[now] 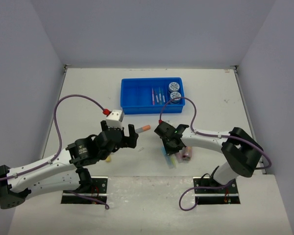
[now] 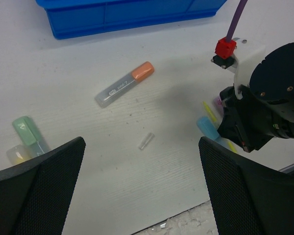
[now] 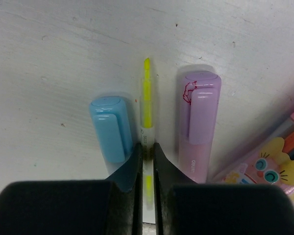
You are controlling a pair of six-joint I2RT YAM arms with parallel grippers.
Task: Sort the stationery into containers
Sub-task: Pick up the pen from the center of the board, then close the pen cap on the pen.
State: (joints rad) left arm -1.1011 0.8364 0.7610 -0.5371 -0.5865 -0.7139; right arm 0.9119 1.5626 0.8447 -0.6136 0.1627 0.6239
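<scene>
- Your right gripper [image 3: 147, 149] sits nearest, its jaws pinched narrow on the thin yellow pen [image 3: 146, 93].
- That pen lies flat on the table [image 1: 88, 93] between a blue marker [image 3: 110, 127] and a purple marker [image 3: 199, 122], all three side by side.
- The pink patterned tube [image 3: 269, 171] lies just beside the purple marker.
- Near left, a green marker [image 2: 27, 132] and a yellow marker [image 2: 17, 154] lie together.
- Your left gripper [image 1: 119, 129] hovers with its jaws spread wide, holding nothing.
- Just beyond it lies an orange-capped marker [image 2: 125, 84].
- Far centre, the blue tray [image 1: 132, 93] holds thin pens [image 1: 157, 95] and two patterned discs [image 1: 174, 84].
</scene>
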